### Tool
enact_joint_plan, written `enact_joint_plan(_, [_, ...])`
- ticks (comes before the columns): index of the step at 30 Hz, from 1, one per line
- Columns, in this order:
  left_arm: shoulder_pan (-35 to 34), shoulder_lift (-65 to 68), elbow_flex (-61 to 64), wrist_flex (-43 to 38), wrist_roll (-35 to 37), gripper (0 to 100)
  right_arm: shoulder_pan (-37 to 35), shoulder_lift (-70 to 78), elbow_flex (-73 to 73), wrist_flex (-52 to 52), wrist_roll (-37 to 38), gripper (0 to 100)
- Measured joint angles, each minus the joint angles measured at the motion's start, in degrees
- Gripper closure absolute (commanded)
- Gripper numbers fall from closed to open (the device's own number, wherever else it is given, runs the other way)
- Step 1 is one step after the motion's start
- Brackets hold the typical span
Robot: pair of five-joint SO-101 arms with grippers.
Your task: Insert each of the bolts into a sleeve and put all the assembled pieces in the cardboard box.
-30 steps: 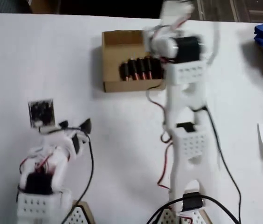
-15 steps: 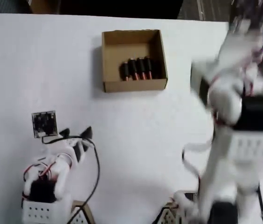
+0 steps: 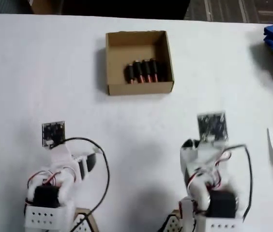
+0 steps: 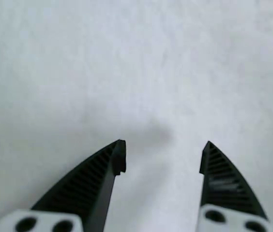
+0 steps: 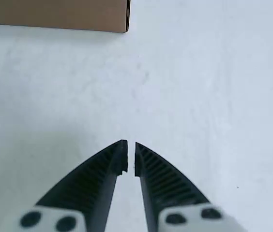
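Five assembled pieces [image 3: 145, 71] lie side by side in the cardboard box [image 3: 139, 89], in a tight row against its near wall. Each piece's long axis runs roughly from near wall to far wall, that is, away from the arms. Which end is the bolt head cannot be made out. No loose bolt or sleeve is seen on the white table [image 3: 39, 63], so the task looks complete or nearly so.

The box stands well ahead of both arms and about midway between them. Its near corner [image 5: 59, 14] appears in the right wrist view, so the right arm faces it more directly.

The right gripper [image 5: 130, 157] hangs over bare table with its jaws all but closed on nothing. The left gripper [image 4: 163, 157] is low over bare table, with jaws spread wide and empty.
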Motion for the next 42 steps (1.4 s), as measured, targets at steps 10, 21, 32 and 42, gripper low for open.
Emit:
enact_joint_plan(10, [0.00,0.00,0.00,0.00,-1.41,73,-0.09,-0.35,8.26,-1.93,-2.81,97.8])
enact_joint_plan(21, [-5.54,0.00,0.09,0.00,-16.26,74,14.15,-3.78,19.96,-1.67,-7.56,97.8])
enact_joint_plan(32, [-6.59,0.00,0.09,0.00,-16.62,74,12.84,-3.52,20.31,-1.67,-6.51,97.8])
enact_joint_plan(42, [-6.59,0.00,0.09,0.00,-16.62,74,12.75,-3.52,20.31,-1.67,-6.51,97.8])
